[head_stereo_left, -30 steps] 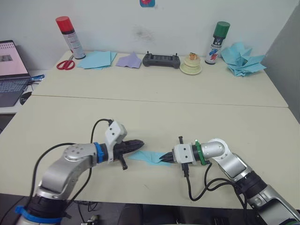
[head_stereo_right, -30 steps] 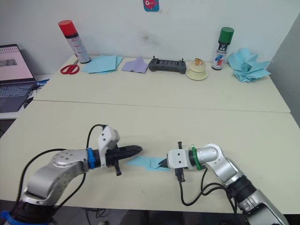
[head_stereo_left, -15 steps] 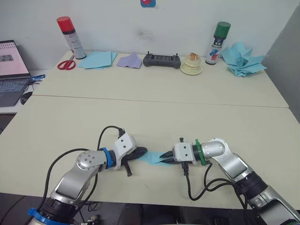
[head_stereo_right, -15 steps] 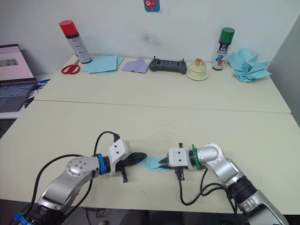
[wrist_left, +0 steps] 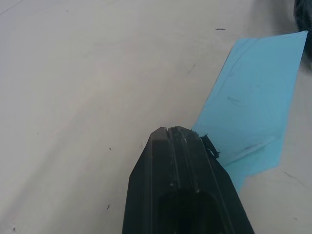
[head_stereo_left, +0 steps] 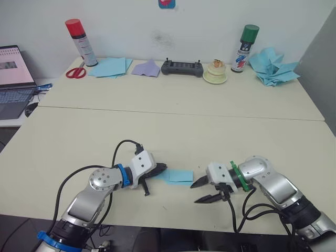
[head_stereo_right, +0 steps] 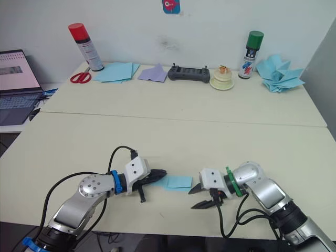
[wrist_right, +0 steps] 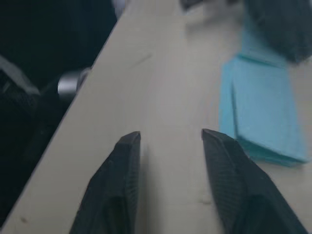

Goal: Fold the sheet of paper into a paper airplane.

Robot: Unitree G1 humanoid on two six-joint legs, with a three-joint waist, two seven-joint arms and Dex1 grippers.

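1. The worktop (head_stereo_left: pixel 173 126) carries the folded sheet of paper (head_stereo_left: pixel 177 176) near its front edge, lying flat between the two end effectors. At the back edge sit a heap of light-blue paper darts (head_stereo_left: pixel 271 66), a stack of blue sheets (head_stereo_left: pixel 108 66) and a lavender paper piece (head_stereo_left: pixel 145 67).
2. The left end effector (head_stereo_left: pixel 160 168) is closed, its tip pressing on the sheet's left end; whether it pinches a layer cannot be told. The right end effector (head_stereo_left: pixel 202 191) is spread wide, holds nothing, and sits just beside the sheet's right end.
3. Risk: with one end pinned, a push from the right could slide or buckle the thin paper, skewing the crease, or nudge it toward the nearby front edge.
4. The left wrist view shows faint creases on the sheet; the right wrist view shows its stacked layers and the worktop's edge beside it.
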